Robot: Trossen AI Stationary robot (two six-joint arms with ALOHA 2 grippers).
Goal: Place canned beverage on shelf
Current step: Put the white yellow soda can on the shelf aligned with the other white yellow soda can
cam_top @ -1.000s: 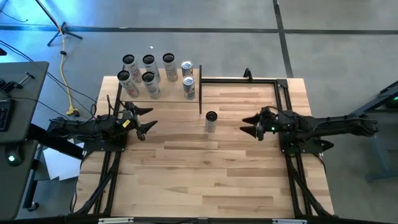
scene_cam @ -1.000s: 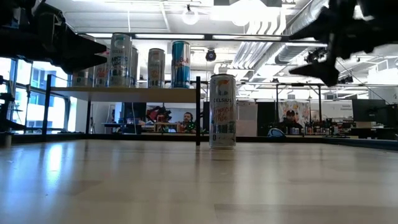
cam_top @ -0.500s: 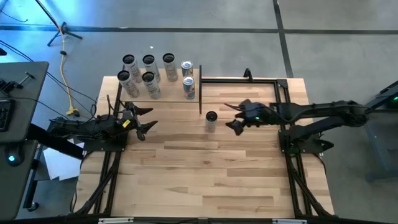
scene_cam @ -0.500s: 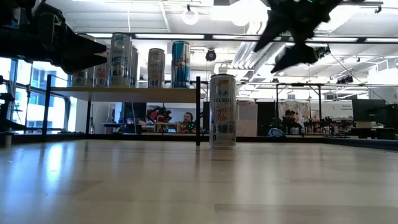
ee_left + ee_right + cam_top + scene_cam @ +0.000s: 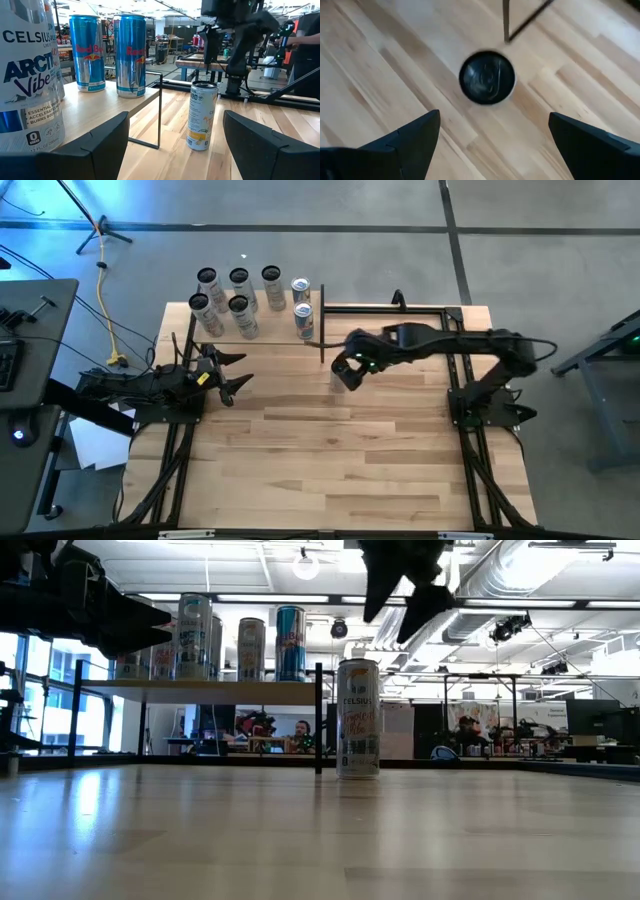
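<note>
A slim canned beverage (image 5: 358,720) stands upright on the plank tabletop, just right of the shelf's front right post (image 5: 318,718); its dark top (image 5: 486,77) shows in the right wrist view. My right gripper (image 5: 392,622) hangs open above the can, slanting down at it, with no contact. The shelf (image 5: 270,332) is a pale board on thin black posts at the table's far left and carries several cans (image 5: 240,305). My left gripper (image 5: 240,372) waits open at the table's left edge, pointing level toward the can (image 5: 201,122).
A bare black metal frame (image 5: 400,308) runs along the table's far right edge. Two blue cans (image 5: 130,55) stand on the shelf's right end, nearest the loose can. Bare plank table (image 5: 330,450) stretches toward the near edge.
My right gripper has swung from the table's right side toward the left and upward, ending over the standing can. It has tipped from level to pointing steeply down. Its fingers have stayed apart. The can has not moved.
</note>
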